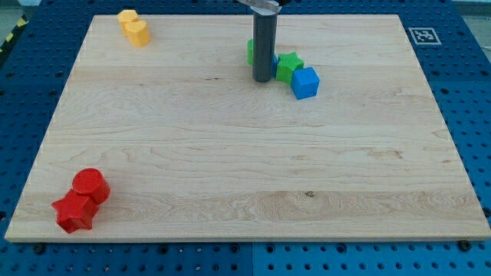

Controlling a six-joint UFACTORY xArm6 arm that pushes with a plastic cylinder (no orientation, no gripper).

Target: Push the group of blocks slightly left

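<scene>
A group of blocks sits near the view's top centre: a green star-shaped block point(289, 66), a blue cube point(305, 82) at its lower right, a green block point(250, 51) partly hidden behind the rod, and a sliver of another blue block point(275, 64) between rod and star. My tip point(263, 79) rests on the board at the group's left side, touching or nearly touching the green star and the hidden blocks.
Two yellow blocks point(134, 27) sit at the view's top left. A red cylinder point(90, 185) and a red star-shaped block point(74, 211) sit at the bottom left. The wooden board point(245, 176) lies on a blue perforated table, with a marker tag point(423, 35) at the top right.
</scene>
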